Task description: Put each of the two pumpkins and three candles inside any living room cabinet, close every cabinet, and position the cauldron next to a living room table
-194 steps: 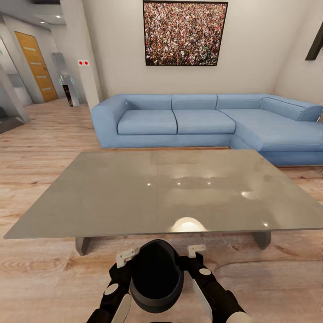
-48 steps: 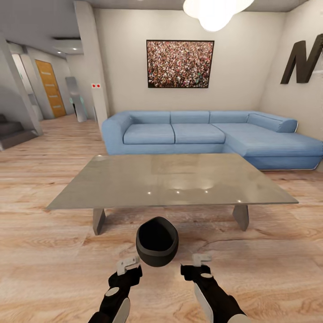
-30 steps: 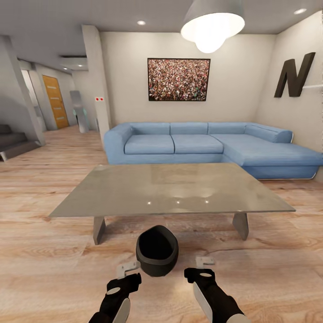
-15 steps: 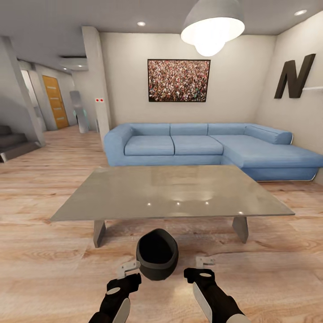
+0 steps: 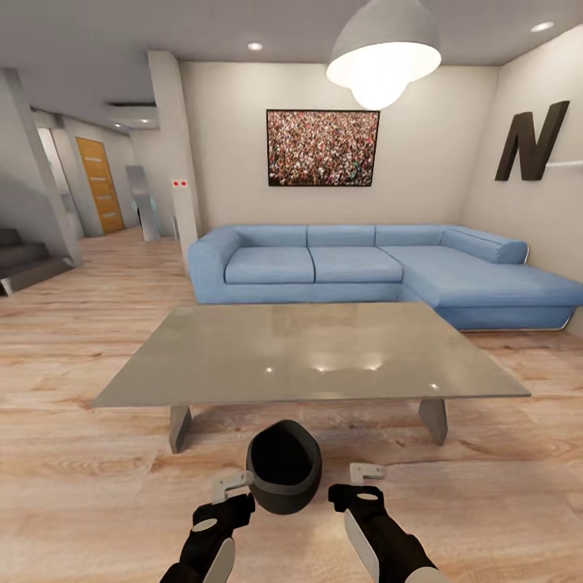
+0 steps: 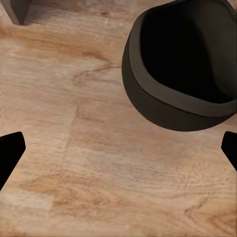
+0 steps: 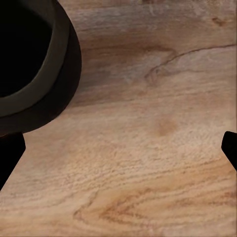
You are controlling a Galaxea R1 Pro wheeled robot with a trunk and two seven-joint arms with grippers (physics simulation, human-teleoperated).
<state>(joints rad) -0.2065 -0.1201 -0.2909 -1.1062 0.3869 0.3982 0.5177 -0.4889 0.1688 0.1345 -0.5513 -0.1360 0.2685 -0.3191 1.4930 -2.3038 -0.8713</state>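
Observation:
The cauldron [image 5: 283, 467], a black round pot with an open mouth, stands on the plank floor just in front of the low grey table [image 5: 312, 356], near the middle of its front edge. My left gripper [image 5: 231, 488] hangs open just left of the pot, apart from it. On the pot's other side my right gripper [image 5: 366, 476] is open too, with a small gap. The left wrist view has the cauldron [image 6: 182, 64] ahead of the open gripper [image 6: 118, 153]. In the right wrist view the cauldron [image 7: 34, 64] sits beside the open gripper [image 7: 118, 155]. Pumpkins, candles and cabinet are out of view.
A blue corner sofa [image 5: 364, 267] stands behind the table, against the wall with a framed picture [image 5: 323, 148]. A pendant lamp [image 5: 382, 53] hangs overhead. A hallway with stairs [image 5: 24, 263] and a wooden door [image 5: 99, 182] opens at the left. Plank floor surrounds the table.
At 6.5 s ago both grippers held the cauldron at the table's front edge; now it stands on the floor, let go. The view has pulled back and tilted up. Over the last second almost nothing moved.

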